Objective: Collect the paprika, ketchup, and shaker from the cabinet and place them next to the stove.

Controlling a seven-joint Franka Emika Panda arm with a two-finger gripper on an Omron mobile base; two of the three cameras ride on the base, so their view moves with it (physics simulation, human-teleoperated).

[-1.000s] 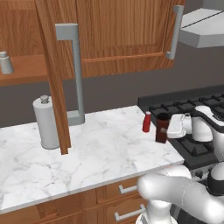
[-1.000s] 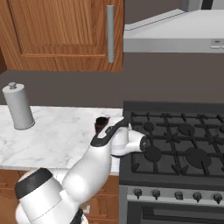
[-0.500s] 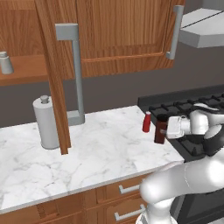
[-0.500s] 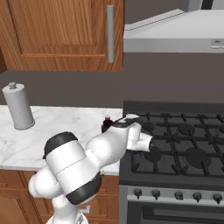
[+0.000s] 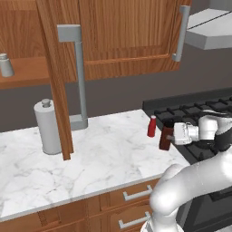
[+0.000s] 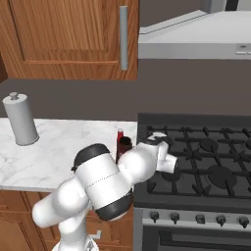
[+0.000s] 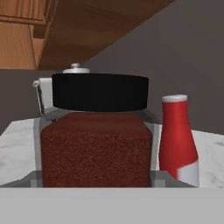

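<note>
My gripper (image 5: 174, 133) is shut on the paprika (image 5: 165, 139), a dark brown-red jar with a black cap, held upright at the counter's right end beside the stove (image 5: 195, 113). In the hand view the paprika (image 7: 96, 148) sits close up between my fingers. The ketchup (image 5: 152, 127), a slim red bottle, stands on the counter just behind and to the left of the jar, and the hand view has the ketchup (image 7: 177, 135) to the jar's right. The small pale shaker (image 5: 5, 65) stands on the open cabinet's shelf at the far left. The cabinet door (image 5: 56, 81) hangs open.
A grey paper towel roll (image 5: 47, 129) stands on the marble counter (image 5: 104, 158) under the open door. A grey range hood (image 6: 196, 39) hangs over the stove (image 6: 206, 162). My own white arm (image 6: 108, 181) bulks in front of the counter's edge.
My arm's elbow has swung round in the foreground. The gripper with the paprika has eased slightly down and left, staying beside the ketchup.
</note>
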